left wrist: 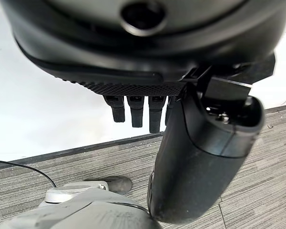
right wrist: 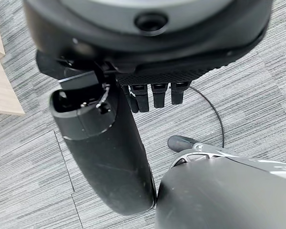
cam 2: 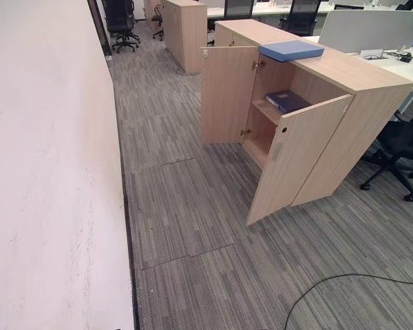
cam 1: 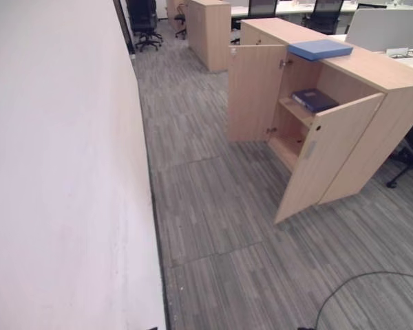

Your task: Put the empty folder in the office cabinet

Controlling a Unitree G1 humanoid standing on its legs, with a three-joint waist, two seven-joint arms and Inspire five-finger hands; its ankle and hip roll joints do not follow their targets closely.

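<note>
Nearest, the left hand (left wrist: 190,157) and right hand (right wrist: 105,143) hang over the carpet (cam 1: 213,234), fingers straight and relaxed, nothing in either. Farther off stands the office cabinet (cam 1: 372,130), both doors swung open, a dark folder (cam 1: 314,100) lying flat on its upper shelf (cam 1: 294,110). On the cabinet's top lies the blue folder (cam 1: 320,49), flat, its long axis running roughly across the top and angled slightly. To my eye the approach comes first: walk up square to the open front, clear of the near door (cam 1: 327,155), then lift the folder by its long edges.
</note>
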